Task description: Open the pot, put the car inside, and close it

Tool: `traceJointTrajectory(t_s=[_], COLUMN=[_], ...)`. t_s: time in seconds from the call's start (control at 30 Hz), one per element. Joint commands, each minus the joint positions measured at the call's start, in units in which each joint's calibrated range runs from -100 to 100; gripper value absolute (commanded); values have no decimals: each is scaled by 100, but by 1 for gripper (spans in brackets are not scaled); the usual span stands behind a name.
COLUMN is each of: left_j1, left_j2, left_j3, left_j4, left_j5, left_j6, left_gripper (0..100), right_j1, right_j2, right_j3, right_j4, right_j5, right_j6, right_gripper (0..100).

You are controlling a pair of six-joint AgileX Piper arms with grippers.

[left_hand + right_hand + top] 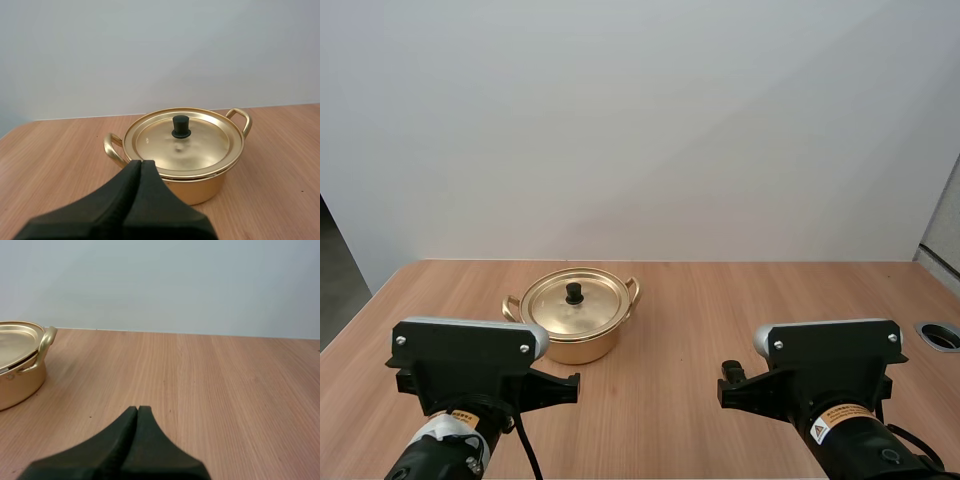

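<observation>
Ahead of the left jaws: lidded golden metal pot (200, 187).
Opening step: both jaws closed, empty; left must part around black knob (181, 127).

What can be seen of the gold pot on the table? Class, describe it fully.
The pot looks like shiny gold-coloured metal, round and shallow, with a loop handle on each side. Its matching lid is on, closed, topped by a black knob. It stands upright on the wooden table, ahead of the left gripper; nothing holds it.
</observation>
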Motion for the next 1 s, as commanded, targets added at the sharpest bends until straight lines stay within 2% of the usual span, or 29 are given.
traceJointTrajectory(t_s=[0.0, 0.97], left_j1=[-1, -1], left_j2=[0, 0], left_j3=[0, 0], left_j4=[-1, -1], left_j5=[-12, -12], left_j6=[-1, -1], left_gripper=[0, 0], right_j1=[0, 0], right_j2=[-2, -2], right_j3=[0, 0], right_j4=[4, 4], right_j5=[2, 2], right_j6=[3, 3], right_gripper=[0, 0])
